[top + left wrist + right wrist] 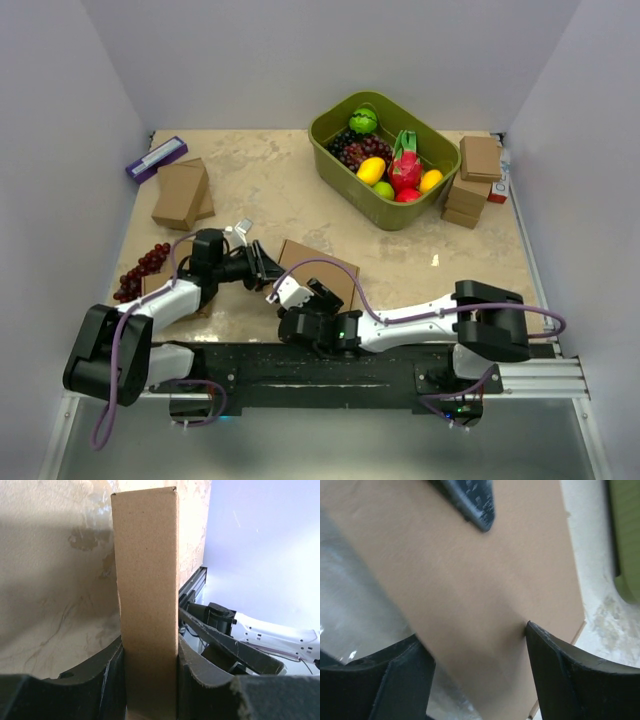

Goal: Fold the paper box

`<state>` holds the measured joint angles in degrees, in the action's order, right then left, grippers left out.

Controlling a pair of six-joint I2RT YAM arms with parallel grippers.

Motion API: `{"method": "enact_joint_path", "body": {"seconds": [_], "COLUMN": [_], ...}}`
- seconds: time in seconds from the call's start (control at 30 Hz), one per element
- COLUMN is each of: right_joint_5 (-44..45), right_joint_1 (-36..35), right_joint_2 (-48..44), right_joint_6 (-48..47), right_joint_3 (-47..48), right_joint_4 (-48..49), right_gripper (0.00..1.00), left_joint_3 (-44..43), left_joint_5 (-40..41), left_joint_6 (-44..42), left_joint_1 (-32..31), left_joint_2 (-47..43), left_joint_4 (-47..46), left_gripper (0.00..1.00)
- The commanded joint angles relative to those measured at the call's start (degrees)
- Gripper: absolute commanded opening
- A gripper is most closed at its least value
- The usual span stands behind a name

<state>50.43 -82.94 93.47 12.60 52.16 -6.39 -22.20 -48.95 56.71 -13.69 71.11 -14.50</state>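
Observation:
The paper box (328, 270) lies near the table's front middle as a flat brown folded shape. My left gripper (262, 268) is at its left end, shut on a narrow upright cardboard face (147, 580) that fills the gap between the fingers (107, 680). My right gripper (298, 293) hovers at the box's near edge. Its jaws stand wide open over the broad brown panel (470, 570), with the right fingertip (540, 640) touching the cardboard. A dark finger of the left gripper (470, 502) shows at the top of the right wrist view.
An olive-green tub (330, 150) of fruit stands at the back. Small thick cardboard boxes sit at the back left (180, 195) and in a stack at the right (472, 185). A purple packet (155, 158) and loose grapes (140, 270) lie on the left.

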Motion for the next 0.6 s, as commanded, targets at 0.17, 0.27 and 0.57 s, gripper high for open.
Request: {"method": "enact_joint_path", "body": {"seconds": [0.17, 0.27, 0.57], "right_joint_5": [10.9, 7.0, -9.7], "right_joint_1": [-0.4, -0.3, 4.3], "right_joint_2": [2.5, 0.7, -7.0], "right_joint_6": [0.1, -2.2, -2.9], "right_joint_3": [4.4, 4.2, 7.2], "right_joint_4": [-4.6, -4.8, -17.2], "right_gripper": [0.4, 0.33, 0.23], "left_joint_3": [0.7, 0.4, -6.7], "left_joint_5": [-5.9, -6.6, -1.3], "left_joint_6": [1.7, 1.2, -13.2], "left_joint_1": [0.5, 1.2, 8.2], "left_joint_2": [-2.4, -2.6, -6.2], "left_joint_4": [-1.2, -2.8, 8.2], "left_gripper": [0.27, 0.55, 0.93]}}
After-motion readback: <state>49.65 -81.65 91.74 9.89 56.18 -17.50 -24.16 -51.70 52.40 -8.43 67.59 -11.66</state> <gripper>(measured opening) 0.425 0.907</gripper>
